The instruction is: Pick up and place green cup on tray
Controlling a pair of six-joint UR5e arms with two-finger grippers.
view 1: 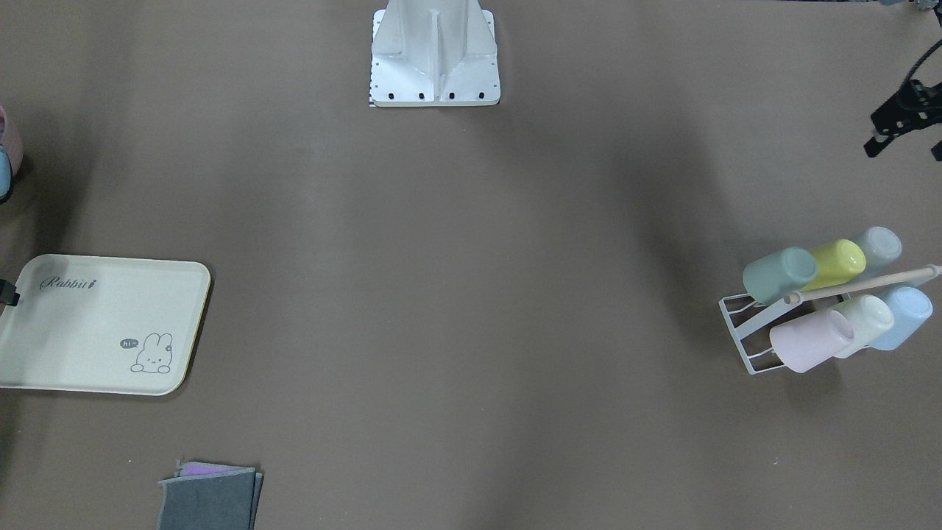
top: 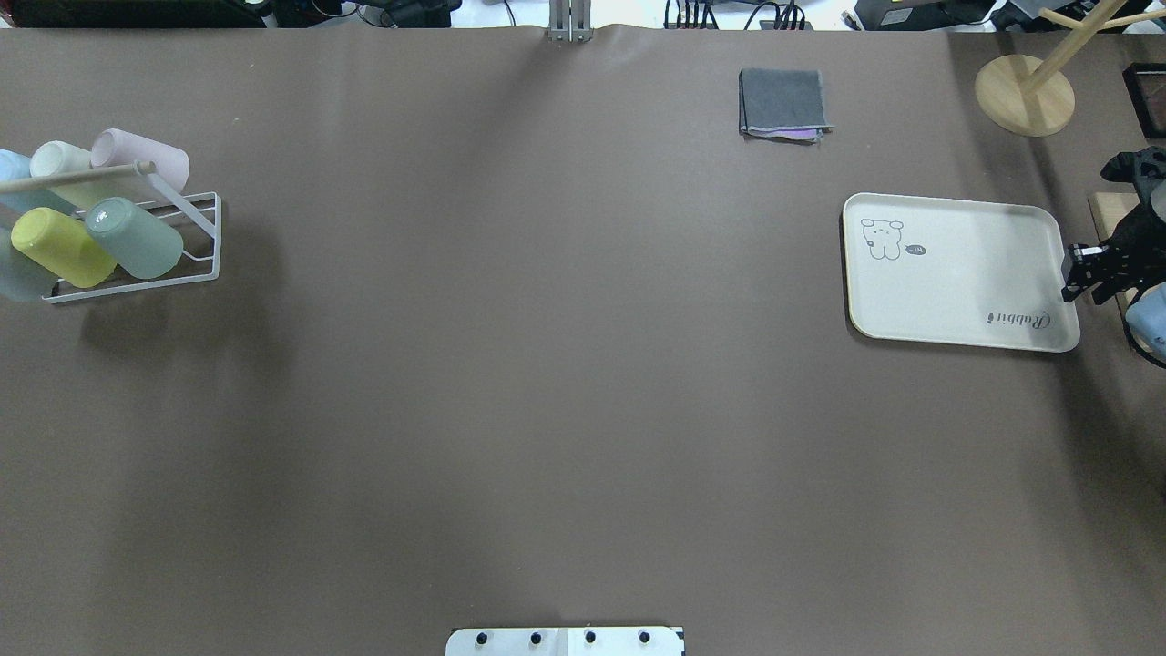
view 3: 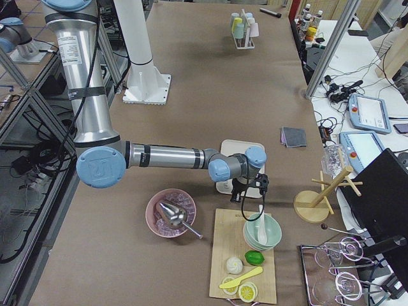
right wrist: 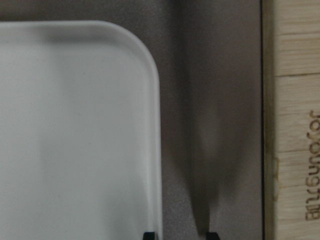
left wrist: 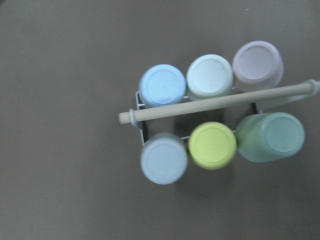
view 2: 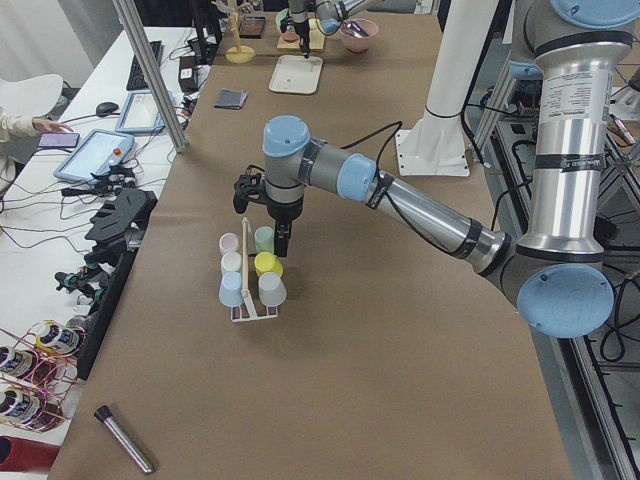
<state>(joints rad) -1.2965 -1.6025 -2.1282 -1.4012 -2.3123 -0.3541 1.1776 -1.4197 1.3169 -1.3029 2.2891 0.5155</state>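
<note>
The green cup (view 1: 780, 274) lies tilted on a white wire rack (view 1: 739, 324), at the end of the row next to a yellow-green cup (view 1: 839, 263). It also shows in the overhead view (top: 135, 237) and in the left wrist view (left wrist: 272, 136). My left gripper (view 1: 905, 151) hangs high above the rack, open and empty. The cream tray (top: 956, 273) with the "Rabbit" print lies bare at the other end of the table (view 1: 103, 324). My right gripper (top: 1075, 273) hovers open over the tray's edge (right wrist: 155, 150), one fingertip (right wrist: 148, 235) above the rim.
The rack also holds grey-blue (left wrist: 163, 158), light blue (left wrist: 162, 85), cream (left wrist: 210, 76) and pink (left wrist: 257, 65) cups under a wooden rod (left wrist: 215, 102). A folded grey cloth (top: 783, 105) lies near the tray. A wooden board (right wrist: 292, 120) and a wooden stand (top: 1025, 91) stand beside the tray.
</note>
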